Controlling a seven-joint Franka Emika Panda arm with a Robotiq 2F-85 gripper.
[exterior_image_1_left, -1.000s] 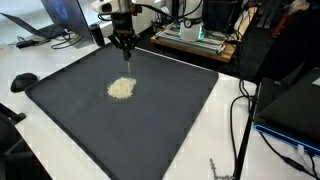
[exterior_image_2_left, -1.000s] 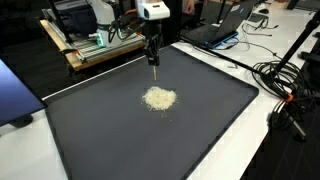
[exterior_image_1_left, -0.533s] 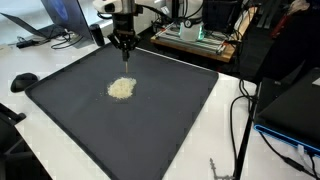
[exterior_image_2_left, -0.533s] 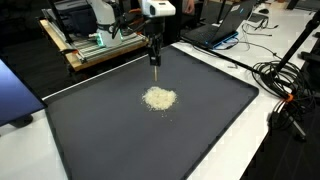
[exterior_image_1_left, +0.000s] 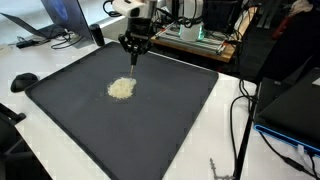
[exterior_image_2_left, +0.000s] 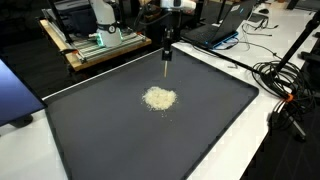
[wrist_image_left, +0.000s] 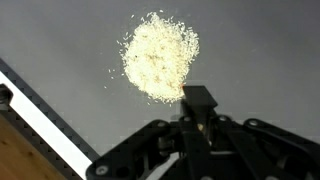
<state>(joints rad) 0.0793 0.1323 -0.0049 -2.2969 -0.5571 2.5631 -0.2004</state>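
Arm overhead, wrist vertical; hand (exterior_image_1_left: 135, 44) pointing straight down, closed, apparently clamping thin tool (exterior_image_2_left: 165, 62).

arm (exterior_image_2_left: 172, 5) cut off at top edge, thin tool (exterior_image_2_left: 165, 64) too small to identify, pile (exterior_image_1_left: 121, 88) blurred

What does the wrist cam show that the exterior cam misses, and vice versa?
Wrist view only: a close look down at stray grains scattered round the pale grain pile. Exterior view only: most of the black mat with its edges, the white table, cables, a laptop. Both: the pile on the dark mat, with the tool held clear of it.
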